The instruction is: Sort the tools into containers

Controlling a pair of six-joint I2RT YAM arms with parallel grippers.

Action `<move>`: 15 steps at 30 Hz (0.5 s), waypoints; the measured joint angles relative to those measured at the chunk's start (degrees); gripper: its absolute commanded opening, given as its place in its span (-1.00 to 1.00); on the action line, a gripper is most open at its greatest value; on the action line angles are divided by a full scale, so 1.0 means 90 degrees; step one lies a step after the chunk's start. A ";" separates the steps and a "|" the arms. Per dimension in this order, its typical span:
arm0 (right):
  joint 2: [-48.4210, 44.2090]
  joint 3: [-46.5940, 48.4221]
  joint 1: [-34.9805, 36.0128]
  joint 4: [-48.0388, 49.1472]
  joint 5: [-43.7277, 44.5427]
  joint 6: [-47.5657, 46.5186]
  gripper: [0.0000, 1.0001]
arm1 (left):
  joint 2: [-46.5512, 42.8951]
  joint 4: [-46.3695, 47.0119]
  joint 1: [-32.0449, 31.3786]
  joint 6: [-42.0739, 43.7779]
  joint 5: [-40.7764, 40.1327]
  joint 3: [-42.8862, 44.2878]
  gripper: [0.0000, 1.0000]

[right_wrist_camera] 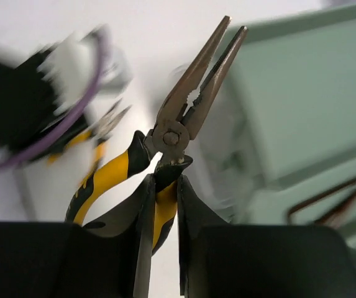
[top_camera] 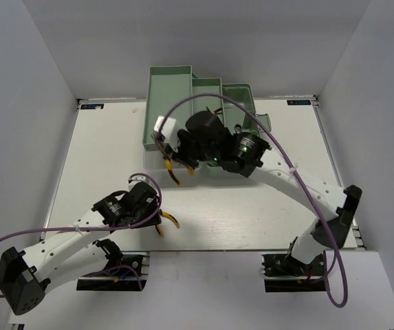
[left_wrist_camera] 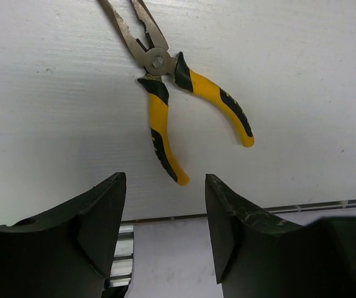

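My right gripper [top_camera: 172,157] [right_wrist_camera: 164,205] is shut on one yellow handle of a pair of needle-nose pliers [right_wrist_camera: 179,127] and holds it off the table, in front of the pale green toolbox trays [top_camera: 169,89] [right_wrist_camera: 289,105]. Its handles [top_camera: 172,173] hang below the gripper. A second pair of yellow-handled pliers [left_wrist_camera: 165,81] [top_camera: 170,221] lies flat on the white table near the front edge. My left gripper [left_wrist_camera: 164,198] [top_camera: 157,218] is open and empty just short of its handle ends. Reddish-brown hex keys [right_wrist_camera: 327,197] lie in a tray. A wrench's ring end shows in the tray to the right.
The table's front edge and metal rail [left_wrist_camera: 258,209] run right under my left gripper. The right arm [top_camera: 279,172] and its purple cable [top_camera: 252,117] arch in front of the toolbox's right trays. Grey walls enclose the table.
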 measured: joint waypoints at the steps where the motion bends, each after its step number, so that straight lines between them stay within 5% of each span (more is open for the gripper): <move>1: 0.0189 0.0277 -0.0032 0.0117 0.0282 -0.0024 -1.00 | 0.0000 0.0034 -0.0010 -0.0029 -0.0015 -0.0027 0.28; 8: 0.1722 0.1460 -0.0466 0.1598 0.2312 -0.0342 -1.00 | 0.0124 0.0160 -0.0056 -0.0189 -0.0068 -0.0228 0.28; 15: 0.3079 0.1586 -0.0809 0.3014 0.3252 -0.0903 -1.00 | 0.0170 0.0180 -0.0083 -0.0308 -0.0095 -0.0289 0.28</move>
